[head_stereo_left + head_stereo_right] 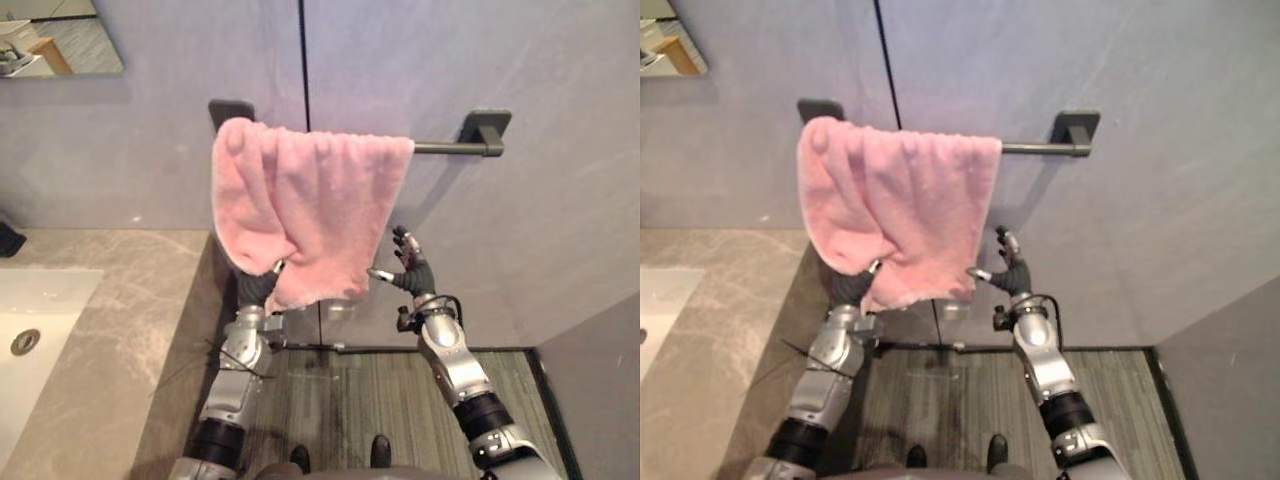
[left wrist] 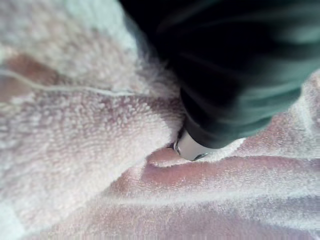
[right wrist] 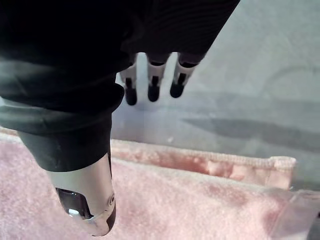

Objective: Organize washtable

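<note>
Pink towel (image 1: pixel 310 200) over rail (image 1: pixel 440 148), covering left hand (image 1: pixel 258 288)

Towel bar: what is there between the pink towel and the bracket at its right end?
Only bare towel bar from the pink towel to the bracket; nothing hangs there. Both eye views show it.

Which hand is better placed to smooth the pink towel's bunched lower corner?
Probably left: the left hand sits in the bunched lower corner of the fluffy pink towel, while the open right hand is at its opposite edge.
</note>
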Motion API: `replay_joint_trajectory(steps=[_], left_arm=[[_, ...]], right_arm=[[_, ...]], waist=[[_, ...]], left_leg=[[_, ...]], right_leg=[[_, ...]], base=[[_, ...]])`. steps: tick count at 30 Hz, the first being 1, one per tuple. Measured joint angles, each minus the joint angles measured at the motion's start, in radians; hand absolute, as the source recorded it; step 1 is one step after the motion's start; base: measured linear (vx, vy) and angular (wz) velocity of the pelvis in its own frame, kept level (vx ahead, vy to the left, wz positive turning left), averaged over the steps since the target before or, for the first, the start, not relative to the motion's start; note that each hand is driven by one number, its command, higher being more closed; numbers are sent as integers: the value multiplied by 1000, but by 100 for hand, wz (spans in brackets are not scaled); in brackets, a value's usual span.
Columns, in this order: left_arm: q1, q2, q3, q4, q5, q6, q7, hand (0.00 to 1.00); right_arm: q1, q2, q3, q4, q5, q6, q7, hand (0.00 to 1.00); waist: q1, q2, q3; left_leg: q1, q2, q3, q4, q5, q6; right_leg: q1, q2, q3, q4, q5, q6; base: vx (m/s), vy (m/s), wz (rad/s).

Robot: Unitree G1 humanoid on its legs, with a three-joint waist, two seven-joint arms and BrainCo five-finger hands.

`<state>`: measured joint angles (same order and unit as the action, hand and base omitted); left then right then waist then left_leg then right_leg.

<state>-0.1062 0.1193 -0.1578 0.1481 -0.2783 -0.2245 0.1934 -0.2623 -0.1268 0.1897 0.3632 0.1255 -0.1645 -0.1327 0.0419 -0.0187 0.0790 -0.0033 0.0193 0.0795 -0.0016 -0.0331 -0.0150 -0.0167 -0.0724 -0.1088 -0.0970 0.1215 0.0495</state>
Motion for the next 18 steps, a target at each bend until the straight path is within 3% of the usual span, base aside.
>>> replay_joint_trajectory(steps=[12, 13, 18], left_arm=[[-82, 1, -19, 0, -35, -3, 4, 100], [-93, 3, -29, 0, -36, -4, 5, 100], [-124, 2, -38, 0, -44, -7, 4, 100]], right_arm=[[-119, 1, 48, 114, 61, 20, -23, 0], [-143, 1, 64, 142, 62, 22, -23, 100], [-232, 2, 102, 173, 70, 34, -19, 100]], waist=[[2, -3, 2], [3, -3, 2], [12, -4, 3]], left_leg=[[-30, 0, -39, -20, 28, -2], [-32, 1, -40, -20, 28, -2], [-53, 10, -44, -28, 42, -15]], right_leg=[[-24, 2, -16, 8, 0, -1], [-24, 2, -16, 8, 0, -1], [-52, 7, -16, 16, 0, -2]], base=[[-24, -4, 10], [-62, -2, 4], [-51, -15, 3]])
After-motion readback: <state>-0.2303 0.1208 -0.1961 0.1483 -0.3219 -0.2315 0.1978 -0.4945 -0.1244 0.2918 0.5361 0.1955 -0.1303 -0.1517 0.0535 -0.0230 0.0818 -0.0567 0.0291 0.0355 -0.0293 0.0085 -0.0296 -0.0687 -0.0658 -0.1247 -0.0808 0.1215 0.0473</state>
